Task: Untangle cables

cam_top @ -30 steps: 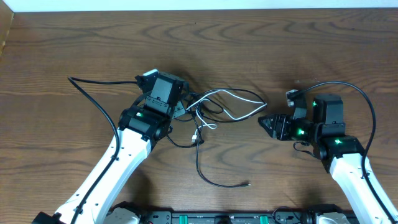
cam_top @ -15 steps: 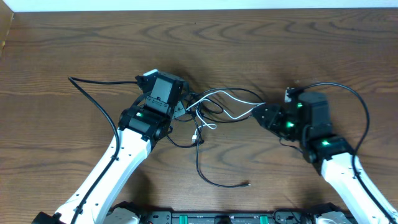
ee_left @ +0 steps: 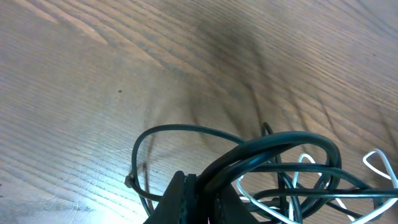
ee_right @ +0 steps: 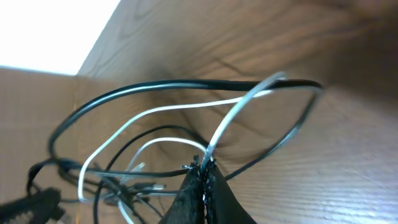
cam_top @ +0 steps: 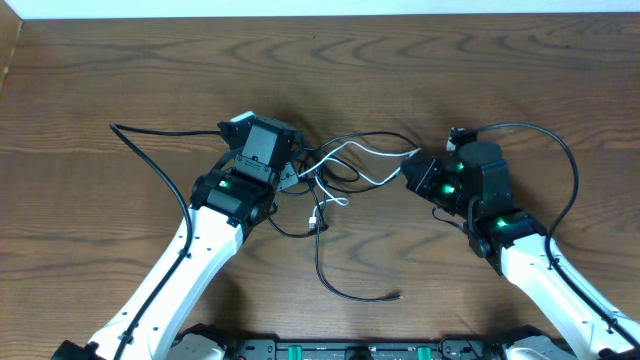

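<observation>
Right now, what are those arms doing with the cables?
Left gripper shut on black cable. Right gripper shut on white cable. Tangle between them, not undone. No obstruction seen.

Soft, even light is falling on the table (cam_top: 110,70) in the overhead view, keeping the grain sharp and the shadows faint. In the left wrist view a dark, smudgy shadow is lying across the upper middle, and the grain is going soft toward the top. In the right wrist view the upper left is blowing out to white, and the cables (ee_right: 186,81) are blurring, worst at the lower left.
</observation>
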`<state>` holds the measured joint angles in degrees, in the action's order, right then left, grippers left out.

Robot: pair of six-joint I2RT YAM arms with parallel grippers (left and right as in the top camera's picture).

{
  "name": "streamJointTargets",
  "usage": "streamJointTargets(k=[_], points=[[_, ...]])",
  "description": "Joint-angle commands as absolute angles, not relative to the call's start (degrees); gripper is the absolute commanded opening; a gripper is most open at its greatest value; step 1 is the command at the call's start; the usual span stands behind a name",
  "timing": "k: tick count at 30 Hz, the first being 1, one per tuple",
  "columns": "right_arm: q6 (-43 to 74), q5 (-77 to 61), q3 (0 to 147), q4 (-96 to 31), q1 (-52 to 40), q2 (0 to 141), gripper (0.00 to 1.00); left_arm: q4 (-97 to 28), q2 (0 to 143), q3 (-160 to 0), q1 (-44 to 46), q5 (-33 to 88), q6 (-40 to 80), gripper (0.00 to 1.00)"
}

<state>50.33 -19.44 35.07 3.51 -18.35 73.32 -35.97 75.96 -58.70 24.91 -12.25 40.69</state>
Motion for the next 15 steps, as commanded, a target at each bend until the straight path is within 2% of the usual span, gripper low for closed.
streamJointTargets(k=[1, 6, 10, 13, 15], points=[[43.9, -26.1, 35.2, 5.6, -18.7, 72.0, 0.01, -36.1, 75.2, -59.4, 24.7, -12.4, 40.8, 0.08], [33.9, -37.4, 35.2, 13.3, -18.7, 68.5, 0.01, -36.8, 75.2, -59.4, 24.7, -12.4, 40.8, 0.08], [33.6, -36.9, 35.2, 12.2, -18.7, 65.3, 0.02, -37.5, 75.2, -59.3, 24.7, -12.4, 40.8, 0.08], [37.5, -33.4, 35.2, 6.9, -18.8, 65.0, 0.35, -37.5, 75.2, -59.4, 24.7, -12.4, 40.8, 0.08], [41.7, -28.9, 35.2, 1.7, -19.0, 65.8, 0.41, -37.3, 75.2, -59.3, 24.7, -12.4, 40.8, 0.08]])
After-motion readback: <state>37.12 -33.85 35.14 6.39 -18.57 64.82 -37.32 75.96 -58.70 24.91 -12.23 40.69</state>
